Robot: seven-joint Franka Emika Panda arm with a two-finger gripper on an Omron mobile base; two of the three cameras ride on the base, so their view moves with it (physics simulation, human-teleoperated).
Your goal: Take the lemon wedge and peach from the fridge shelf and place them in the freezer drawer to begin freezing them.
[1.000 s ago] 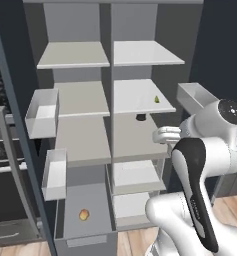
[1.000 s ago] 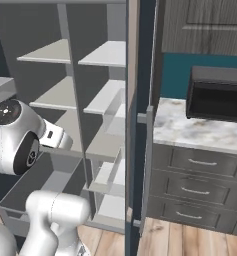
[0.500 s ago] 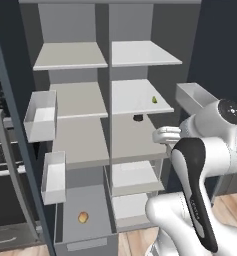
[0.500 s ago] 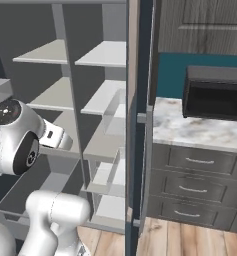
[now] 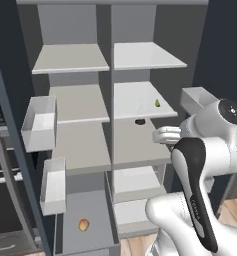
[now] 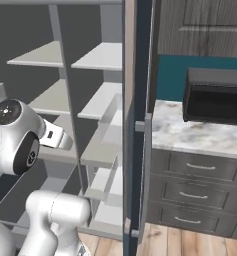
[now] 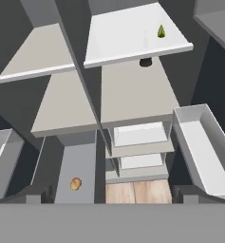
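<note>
My gripper [image 7: 112, 197] hangs well back from the cabinet, fingertips wide apart, holding nothing. Peach [image 7: 75, 183] lies in the open freezer drawer [image 7: 80, 161], bottom left. Lemon wedge [image 7: 161, 32] sits on the fridge shelf [image 7: 128, 35] upper right, near its right edge; small black blob [image 7: 145, 62] on the shelf below. No readable writing anywhere.

Glossy, smooth white finish on the fridge shelf [image 5: 142, 100] carrying the lemon wedge [image 5: 157, 103], itself a dull yellow-green with no gloss; flat matt grey on the freezer drawer [image 5: 85, 220], with the peach [image 5: 83, 225] inside showing a slightly mottled orange-yellow skin. Smooth, plastic-looking white on the door bins [image 5: 40, 122]. Veined marble-like countertop [image 6: 200, 137] over wood-grain grey drawers [image 6: 195, 187] with thin metallic handles, above a warm wood-plank floor [image 6: 190, 242].
</note>
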